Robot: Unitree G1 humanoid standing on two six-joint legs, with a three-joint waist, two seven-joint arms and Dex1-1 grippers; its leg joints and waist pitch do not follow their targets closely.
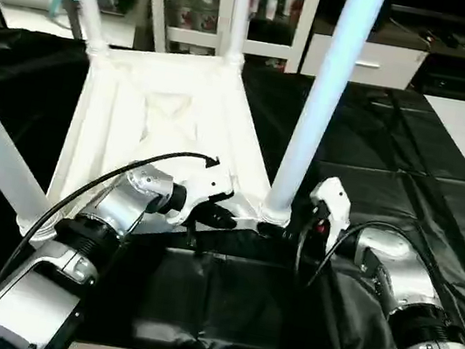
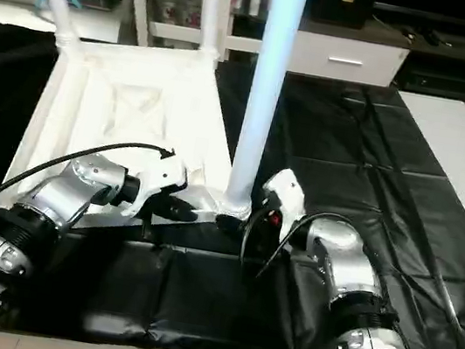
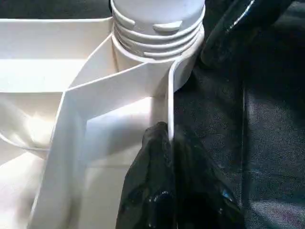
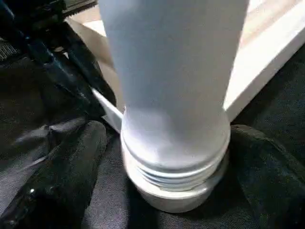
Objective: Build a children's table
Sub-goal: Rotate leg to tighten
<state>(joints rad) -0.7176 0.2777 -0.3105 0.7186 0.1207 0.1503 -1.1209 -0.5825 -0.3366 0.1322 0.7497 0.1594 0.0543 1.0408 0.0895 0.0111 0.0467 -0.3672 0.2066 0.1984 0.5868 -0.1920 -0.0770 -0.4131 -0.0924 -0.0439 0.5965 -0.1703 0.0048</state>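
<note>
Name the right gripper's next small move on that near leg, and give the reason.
Probably close the right gripper and turn the leg: its fingers sit either side of the base, thread rings show above the socket, and the left gripper pinches the tabletop wall.

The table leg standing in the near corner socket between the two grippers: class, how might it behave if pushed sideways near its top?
The table leg is tall and slim, so a push high up would likely lever hard on its corner socket. Threads still show above the socket, suggesting it may wobble. The left gripper pinching the table top's rim should probably limit sliding.
</note>
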